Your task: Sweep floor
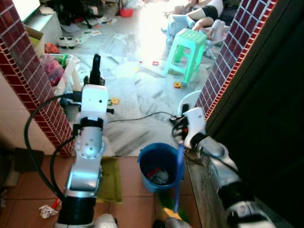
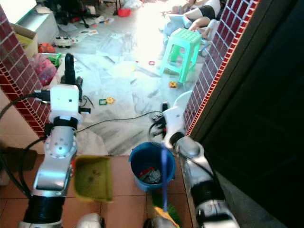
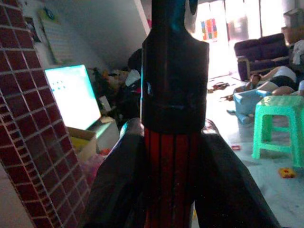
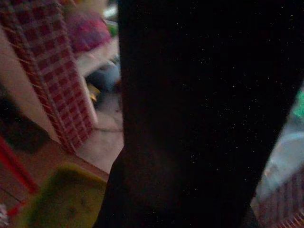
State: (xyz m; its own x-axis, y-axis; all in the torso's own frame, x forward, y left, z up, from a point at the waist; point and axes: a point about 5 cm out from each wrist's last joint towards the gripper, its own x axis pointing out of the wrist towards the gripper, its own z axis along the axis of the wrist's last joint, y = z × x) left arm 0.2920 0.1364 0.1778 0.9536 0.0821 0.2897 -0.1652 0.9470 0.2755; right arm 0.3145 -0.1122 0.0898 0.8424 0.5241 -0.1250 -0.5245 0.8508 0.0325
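Doorway floor: my left gripper (image 3: 173, 156) clamps the dustpan handle (image 3: 172, 142), right gripper (image 1: 179, 135) holds the blue broom handle, broom (image 1: 178, 175) beside the blue bin (image 1: 159, 166) for dumping.

floor: terracotta tiles (image 1: 133, 209) near, grey marble (image 1: 142, 95) beyond | on tiles: blue bucket (image 1: 159, 166), crumpled wrapper (image 1: 47, 211) | on marble: green stool (image 1: 186, 53), black cable (image 1: 142, 116), scattered toys (image 1: 177, 85), papers (image 1: 92, 33)

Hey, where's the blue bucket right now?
In the head views the blue bucket sits on the terracotta floor tiles between the two arms, right of the green dustpan, with the blue broom handle at its right rim.
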